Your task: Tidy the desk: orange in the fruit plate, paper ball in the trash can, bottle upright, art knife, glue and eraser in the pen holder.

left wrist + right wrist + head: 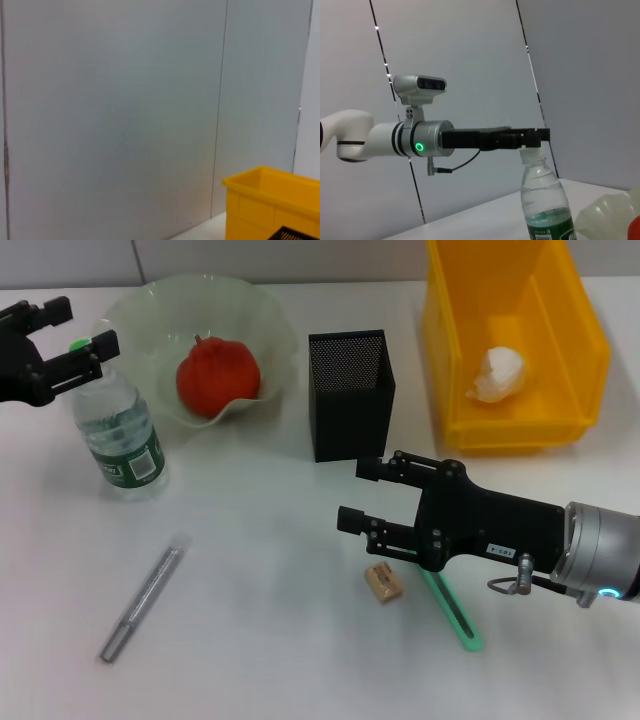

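Note:
The bottle stands upright at the left, and my left gripper is open at its green cap; the right wrist view shows that gripper at the top of the bottle. The orange lies in the fruit plate. A paper ball rests inside the yellow trash can. My right gripper hangs open in front of the black pen holder, just above the eraser. The green art knife lies partly under the right arm. The grey glue stick lies at the front left.
The left wrist view shows a grey wall, the trash can and a corner of the pen holder. The fruit plate shows beside the bottle in the right wrist view. White tabletop lies between glue stick and eraser.

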You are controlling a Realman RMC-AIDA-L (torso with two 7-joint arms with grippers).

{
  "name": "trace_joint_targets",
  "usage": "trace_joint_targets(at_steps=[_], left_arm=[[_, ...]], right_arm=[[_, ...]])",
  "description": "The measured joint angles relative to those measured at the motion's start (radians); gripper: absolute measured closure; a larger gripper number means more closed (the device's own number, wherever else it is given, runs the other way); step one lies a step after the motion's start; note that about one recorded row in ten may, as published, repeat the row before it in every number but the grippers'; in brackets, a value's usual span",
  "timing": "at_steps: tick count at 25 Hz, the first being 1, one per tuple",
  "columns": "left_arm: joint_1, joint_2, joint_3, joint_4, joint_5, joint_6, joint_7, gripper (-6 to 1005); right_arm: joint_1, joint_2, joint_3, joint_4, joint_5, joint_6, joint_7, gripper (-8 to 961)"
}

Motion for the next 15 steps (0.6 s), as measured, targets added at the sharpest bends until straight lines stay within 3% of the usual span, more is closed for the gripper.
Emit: trace_joint_targets(at_steps=[5, 8, 15], left_arm=[[0.003, 0.000, -0.013, -0.001, -0.067, 0.052, 0.004, 227], [0.005, 0.001, -0.019, -0.001, -0.092, 0.090, 0.005, 223], [-0.004, -0.002, -0.023, -0.042, -0.162, 0.320, 0.005, 219]], right_arm=[[0.000, 0.000, 0.000, 0.000, 0.001, 0.000, 0.000, 270], [0.000, 0.000, 0.000, -0.001, 0.001, 0.000, 0.000, 271], [0.000, 0.000, 0.000, -0.001, 0.009, -0.003, -0.007, 269]])
